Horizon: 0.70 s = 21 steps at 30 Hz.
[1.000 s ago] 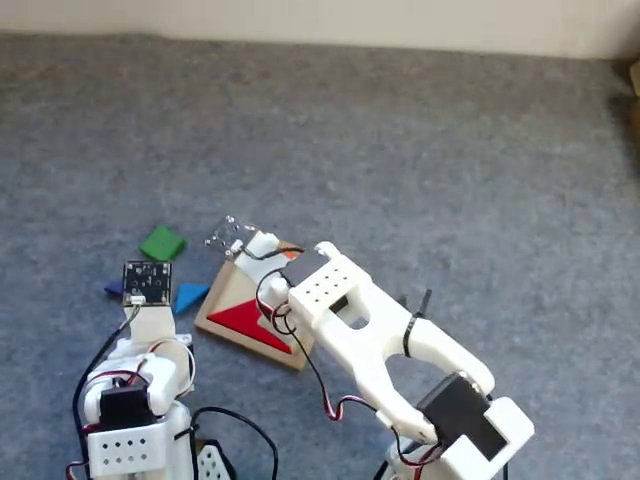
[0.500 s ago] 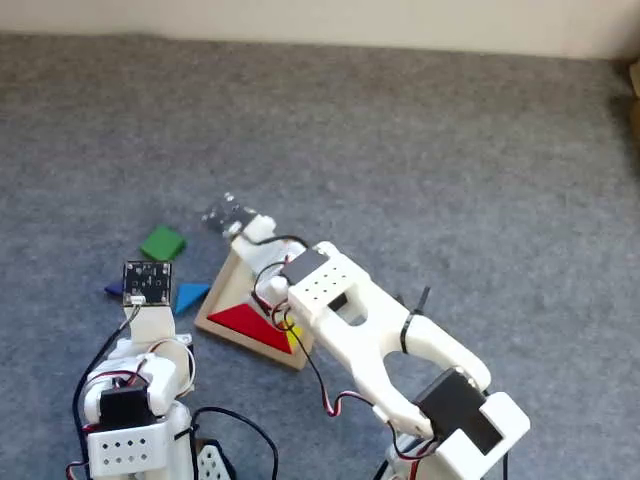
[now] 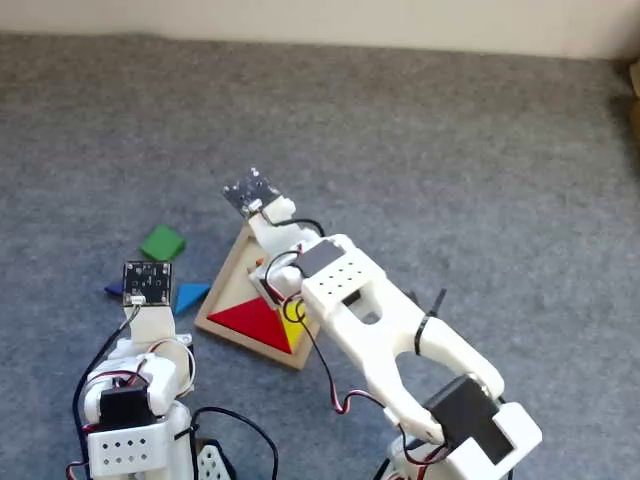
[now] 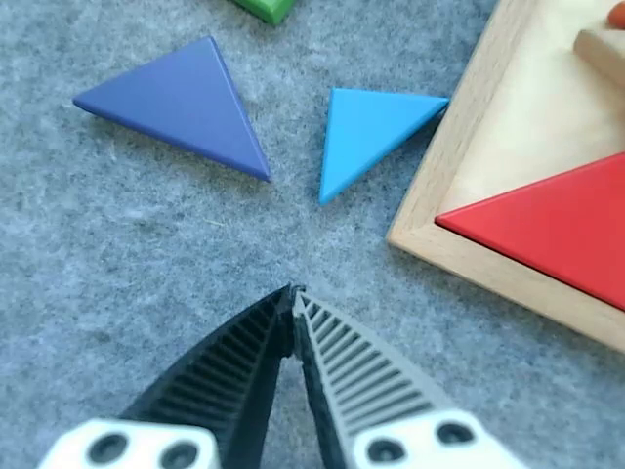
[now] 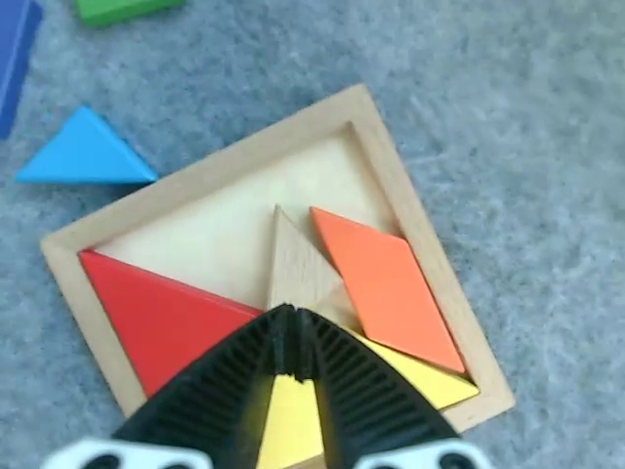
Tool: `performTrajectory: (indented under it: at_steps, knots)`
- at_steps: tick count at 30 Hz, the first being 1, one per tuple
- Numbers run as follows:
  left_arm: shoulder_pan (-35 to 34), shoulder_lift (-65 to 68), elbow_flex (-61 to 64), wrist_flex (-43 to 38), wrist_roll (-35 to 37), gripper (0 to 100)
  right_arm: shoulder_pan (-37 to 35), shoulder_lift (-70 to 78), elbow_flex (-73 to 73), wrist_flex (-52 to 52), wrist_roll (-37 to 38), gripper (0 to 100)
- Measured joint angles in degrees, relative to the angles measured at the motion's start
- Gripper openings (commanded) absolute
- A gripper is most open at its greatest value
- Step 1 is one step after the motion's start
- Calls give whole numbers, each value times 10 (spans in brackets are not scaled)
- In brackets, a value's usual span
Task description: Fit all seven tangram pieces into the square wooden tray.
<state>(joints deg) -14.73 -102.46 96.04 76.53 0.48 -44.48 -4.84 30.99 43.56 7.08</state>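
The square wooden tray [image 5: 405,200] holds a red triangle [image 5: 161,315], a plain wood triangle [image 5: 293,266], an orange parallelogram [image 5: 386,283] and a yellow triangle [image 5: 422,379]. My right gripper [image 5: 291,315] hangs shut and empty above the tray's middle. On the carpet beside the tray [image 4: 459,191] lie a light blue triangle [image 4: 366,129], a dark blue triangle [image 4: 181,103] and a green square [image 3: 162,242]. My left gripper [image 4: 293,293] is shut, holds nothing, and sits just short of the two blue triangles.
Grey carpet covers the whole floor, with wide open room beyond and to the right of the tray [image 3: 245,343]. The right arm [image 3: 340,290] reaches over the tray's right half. The left arm's base [image 3: 125,420] stands at the near left.
The right arm has shifted its wrist a little toward the tray's far side, uncovering more of the yellow triangle in the tray. The left arm has kept still.
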Motion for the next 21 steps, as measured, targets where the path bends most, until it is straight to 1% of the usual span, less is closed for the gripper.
performTrajectory:
  at_steps: [7,10,14,21]
  knots:
    - [0,0,0,0,0,13,-1,-2,0,0,-2,169]
    - [0,0,0,0,0,13,-3,-2,0,0,-2,176]
    - [0,0,0,0,0,13,-22,1,0,0,-2,177]
    - [0,0,0,0,0,13,-45,72,0,-33,-2,177]
